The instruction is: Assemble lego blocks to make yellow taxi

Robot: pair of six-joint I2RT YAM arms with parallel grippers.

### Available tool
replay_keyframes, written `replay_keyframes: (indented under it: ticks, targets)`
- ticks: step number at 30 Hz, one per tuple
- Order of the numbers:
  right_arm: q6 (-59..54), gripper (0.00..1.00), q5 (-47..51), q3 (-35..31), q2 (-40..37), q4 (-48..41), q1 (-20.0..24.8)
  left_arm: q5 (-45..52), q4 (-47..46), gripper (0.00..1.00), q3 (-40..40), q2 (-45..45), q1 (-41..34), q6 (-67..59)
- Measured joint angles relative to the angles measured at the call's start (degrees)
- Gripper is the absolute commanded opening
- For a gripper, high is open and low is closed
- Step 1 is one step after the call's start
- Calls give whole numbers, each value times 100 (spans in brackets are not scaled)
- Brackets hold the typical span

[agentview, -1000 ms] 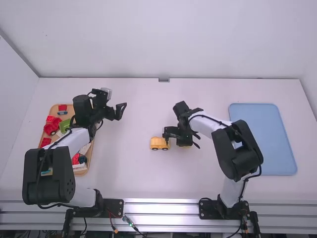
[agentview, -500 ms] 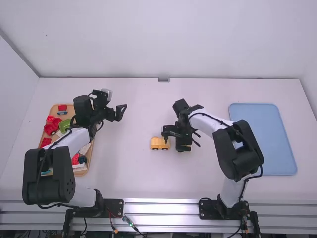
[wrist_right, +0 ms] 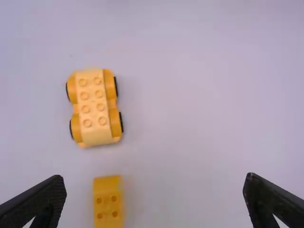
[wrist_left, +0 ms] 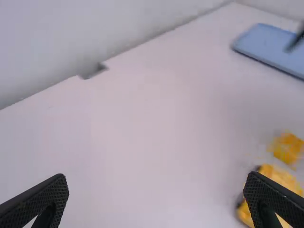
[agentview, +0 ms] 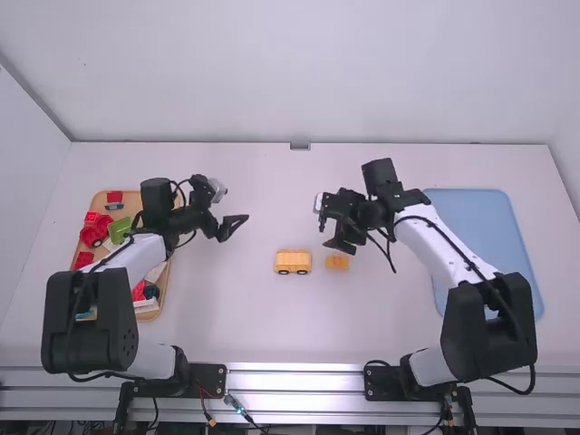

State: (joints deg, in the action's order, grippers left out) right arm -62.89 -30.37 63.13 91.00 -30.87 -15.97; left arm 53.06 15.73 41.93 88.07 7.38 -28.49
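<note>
The yellow wheeled car base (agentview: 293, 262) rests mid-table with studs on top; it also shows in the left wrist view (wrist_left: 273, 194) and right wrist view (wrist_right: 95, 107). Just right of it, apart from it, lies a small orange-yellow block (agentview: 337, 262), studs up in the right wrist view (wrist_right: 108, 202). My right gripper (agentview: 341, 246) hangs above and close to that block, fingers wide apart and nothing held (wrist_right: 156, 202). Beside the parts tray my left gripper (agentview: 232, 228) is raised over the table, open and without a load (wrist_left: 159, 202).
At the left, a wooden tray (agentview: 156, 304) holds red, green and other coloured pieces, partly under the left arm. A blue tray (agentview: 507, 254) lies at the far right, with the right arm crossing its near left edge.
The right gripper has let go of the small block and lifted, leaving it on the table. The left gripper has shifted slightly right and toward the camera.
</note>
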Motion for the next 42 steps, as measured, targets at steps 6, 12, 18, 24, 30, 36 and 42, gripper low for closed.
replay_keyframes:
  ticks: [6,12,18,24,30,36,42]
  targets:
    - [44,99,-566,-1213,-4,1615,402,645,-1038,99,0,0,-551,-1978]
    - [50,99,-721,-1956,-4,2798,411,831,-1032,99,0,57,-1078,-2938]
    - [-26,99,-951,-2413,-4,3058,352,994,-415,99,0,745,-1375,-3246]
    - [-315,99,-1615,-2614,83,3174,868,1189,-42,99,0,1353,-1453,-3307]
    - [-466,100,-2140,-2614,859,3547,1318,1239,-13,99,0,1399,-1456,-3307]
    - [-717,85,-2350,-2597,1523,3547,1333,1255,-2,99,0,1399,-1458,-3305]
    - [-844,63,-2413,-2422,1974,3536,1335,1298,234,99,2,1399,-1469,-3158]
